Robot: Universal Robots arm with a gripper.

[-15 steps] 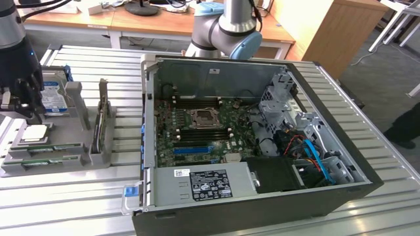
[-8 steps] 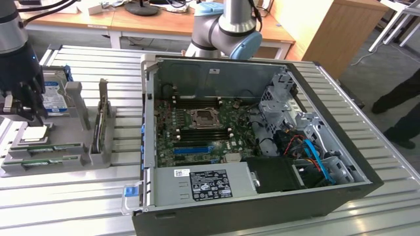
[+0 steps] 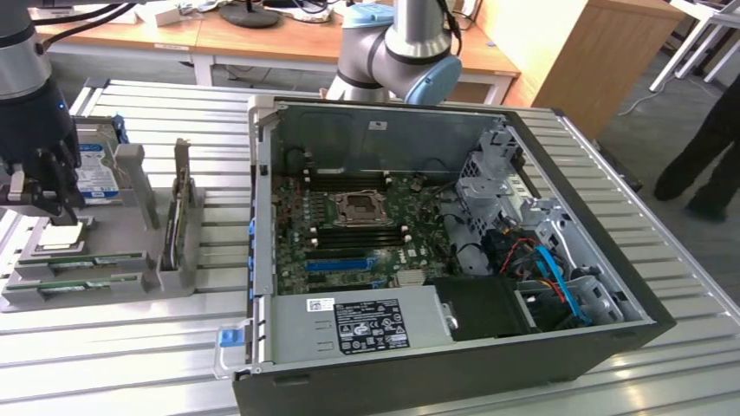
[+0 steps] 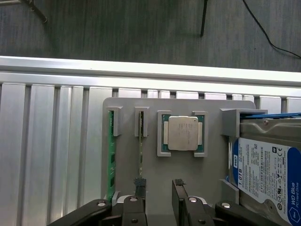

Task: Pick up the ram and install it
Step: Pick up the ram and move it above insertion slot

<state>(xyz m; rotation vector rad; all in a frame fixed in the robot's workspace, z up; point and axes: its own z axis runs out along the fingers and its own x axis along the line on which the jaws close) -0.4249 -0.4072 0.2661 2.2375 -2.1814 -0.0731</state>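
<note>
The arm (image 3: 399,43) is built of silver-grey tubes with rounded joint housings closed by pale blue caps (image 3: 438,82). Its wrist section (image 3: 23,61) is a grey metal cylinder, and black cables (image 3: 87,13) trail off beside it. The gripper (image 4: 159,184) is black, with two slim fingers (image 4: 178,189) on jointed links, each pivot marked by a round silver screw (image 4: 192,200).

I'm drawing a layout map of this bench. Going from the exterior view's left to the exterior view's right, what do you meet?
From the left: grey plastic parts holder → small blue plastic latch → silver processor socket on the green motherboard → bright blue flat cable → a person's dark trouser legs.
</note>
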